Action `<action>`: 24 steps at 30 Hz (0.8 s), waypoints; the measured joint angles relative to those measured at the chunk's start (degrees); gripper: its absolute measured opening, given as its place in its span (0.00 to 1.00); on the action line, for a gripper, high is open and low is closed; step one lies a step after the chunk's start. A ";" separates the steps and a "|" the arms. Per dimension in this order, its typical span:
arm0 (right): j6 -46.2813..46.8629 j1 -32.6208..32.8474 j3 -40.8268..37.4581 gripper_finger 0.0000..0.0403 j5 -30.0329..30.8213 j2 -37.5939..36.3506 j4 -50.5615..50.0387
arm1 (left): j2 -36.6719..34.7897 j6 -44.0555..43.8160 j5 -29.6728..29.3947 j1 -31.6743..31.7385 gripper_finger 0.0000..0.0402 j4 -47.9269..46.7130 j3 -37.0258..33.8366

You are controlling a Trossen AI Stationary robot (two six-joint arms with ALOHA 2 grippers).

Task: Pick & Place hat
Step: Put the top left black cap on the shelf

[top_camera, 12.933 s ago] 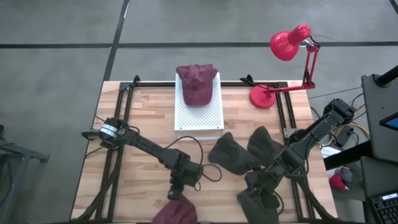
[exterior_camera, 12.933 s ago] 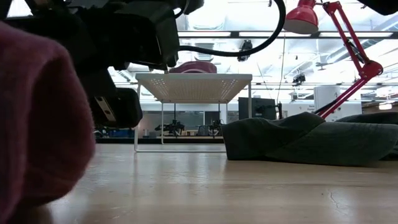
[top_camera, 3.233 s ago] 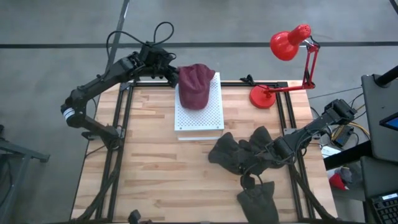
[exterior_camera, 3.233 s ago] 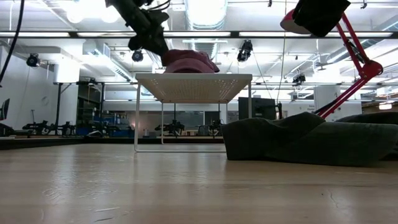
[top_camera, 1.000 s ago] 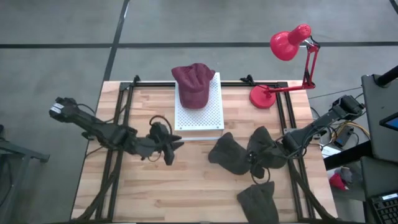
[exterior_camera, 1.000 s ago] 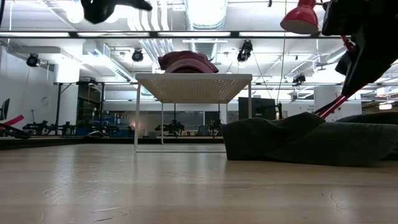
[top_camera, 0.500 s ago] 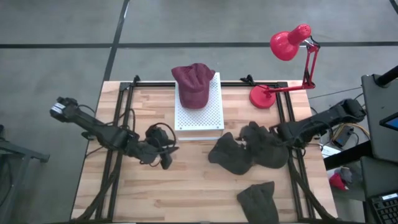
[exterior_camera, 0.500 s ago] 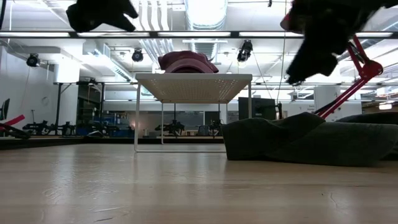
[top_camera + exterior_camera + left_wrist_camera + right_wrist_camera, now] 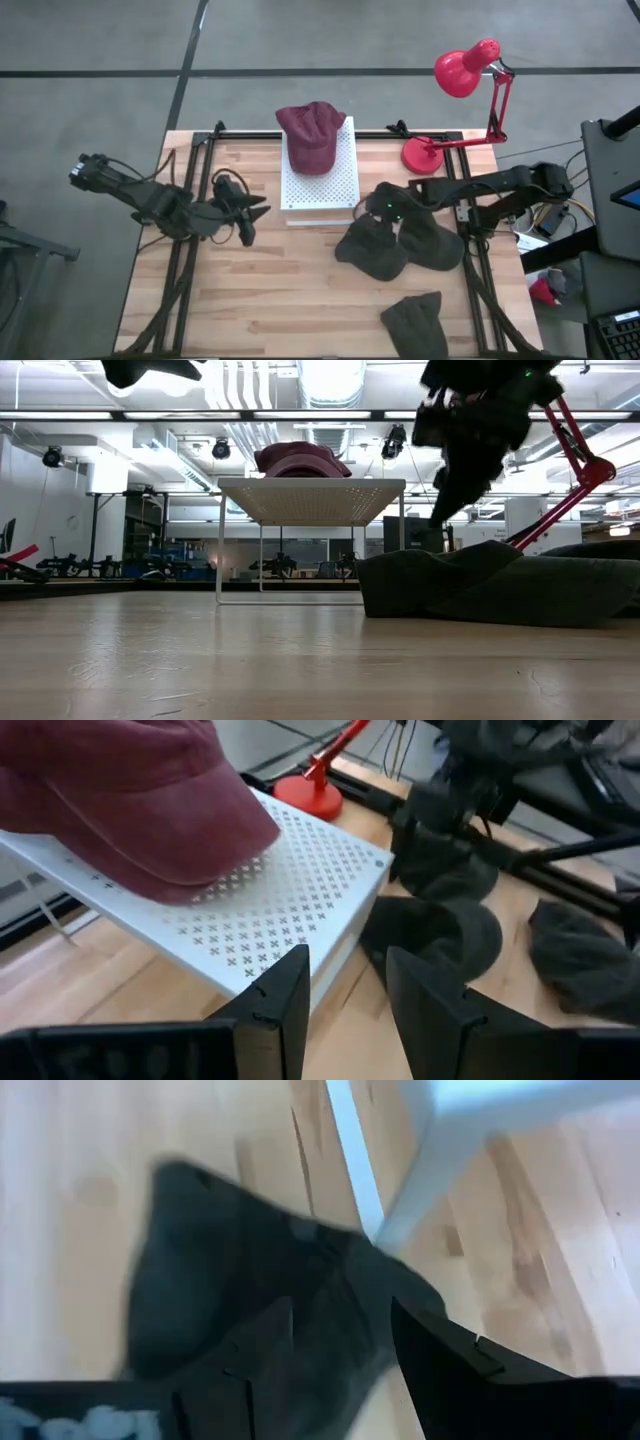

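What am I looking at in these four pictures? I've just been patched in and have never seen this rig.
It is a wooden table with two dark robot arms. One picture looks straight down, one looks level across the tabletop, and two come from cameras on the arms' wrists.

Two dark red caps lie stacked on a white perforated stand at the back. A red desk lamp stands at the back right. Two dark grey caps lie together right of the stand, and a third grey cap lies near the front edge.

The left gripper hangs open beside the stand, holding nothing. The right gripper is open above the grey pair, also holding nothing.
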 joint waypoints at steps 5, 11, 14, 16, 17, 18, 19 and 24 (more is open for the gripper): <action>-7.22 -1.55 1.09 0.42 -0.16 4.93 -3.25 | -0.31 -2.66 -3.54 0.00 0.32 0.00 0.00; -12.67 -1.93 2.34 0.42 0.10 9.28 -2.54 | 0.67 -3.43 -4.06 0.11 0.32 0.02 -0.02; -14.87 -1.96 3.11 0.42 0.07 10.61 -2.29 | 1.24 -4.60 -4.06 0.11 0.32 0.04 -0.02; -16.57 -1.96 3.50 0.42 -0.17 11.19 -2.06 | 1.68 -4.76 -4.06 0.11 0.32 0.05 -0.02; -17.34 -1.96 3.63 0.41 -0.46 11.46 -2.07 | 1.87 -5.08 -4.06 0.11 0.32 0.11 -0.02; -17.97 -2.00 3.79 0.40 -0.98 11.72 -2.12 | 2.00 -5.51 -4.06 0.11 0.32 0.18 -0.02; -18.45 -2.08 3.90 0.40 -1.25 11.87 -2.18 | 2.10 -6.03 -4.04 0.11 0.32 0.28 -0.02; -18.72 -2.10 3.71 0.32 -1.69 11.85 -2.31 | 2.56 -7.40 -4.04 0.11 0.32 0.50 -0.02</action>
